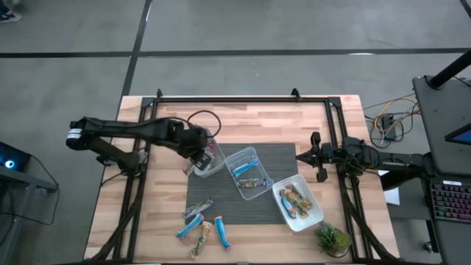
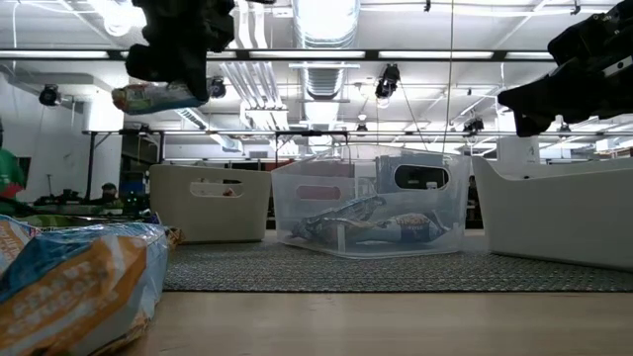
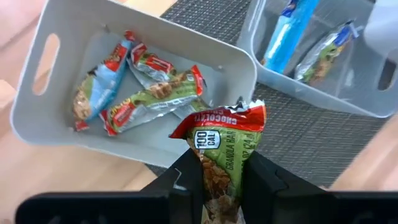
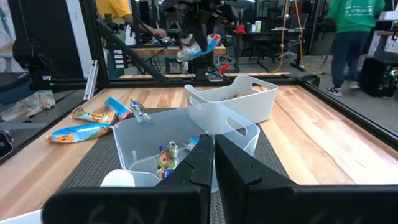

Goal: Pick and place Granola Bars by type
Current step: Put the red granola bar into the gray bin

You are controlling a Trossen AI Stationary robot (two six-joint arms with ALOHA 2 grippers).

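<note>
- The left tool grips a green-and-red wrapped granola bar between its two dark fingers, raised over the left-hand white plastic tub near the middle of the worktop.
- In the left wrist view that tub holds a few bars in red, green and blue printed wrappers, lying loosely on its floor.
- The middle clear tub stands on the dark woven mat and carries one blue-wrapped bar and one green-wrapped bar.
- The right-hand white tub lies toward the front right corner and contains tan-wrapped bars.
- A loose group of wrapped bars lies near the front edge of the worktop, left of centre, some blue, some tan.
- The right tool hangs near the right edge of the worktop, its fingers pressed together and empty.
- A small green plant sits at the front right corner.
</note>
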